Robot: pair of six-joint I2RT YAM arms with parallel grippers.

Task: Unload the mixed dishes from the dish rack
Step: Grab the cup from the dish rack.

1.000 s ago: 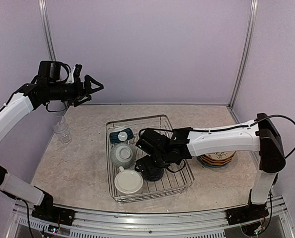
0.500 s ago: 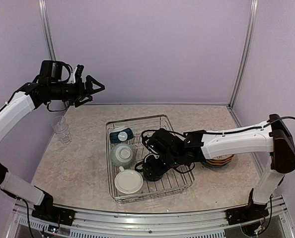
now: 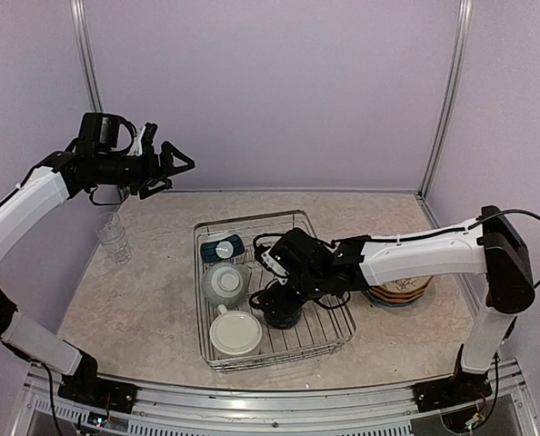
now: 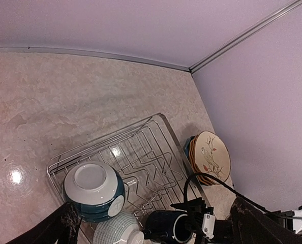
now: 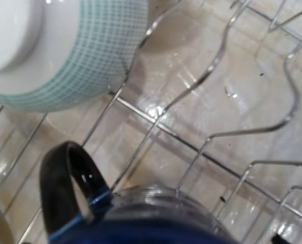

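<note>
Left gripper (image 3: 177, 173) gaped wide, empty; right gripper (image 3: 275, 295) met the navy mug (image 3: 285, 318) in the dish rack (image 3: 335, 320) — it was open, not gripping it.

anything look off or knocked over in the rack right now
Nothing looks spilled or broken. The navy mug seems to stand upright in the right half of the dish rack, under the right gripper.

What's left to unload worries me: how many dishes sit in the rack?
4: small teal bowl far-left, checked bowl mid-left, cream mug near-left, navy mug at the right gripper.
</note>
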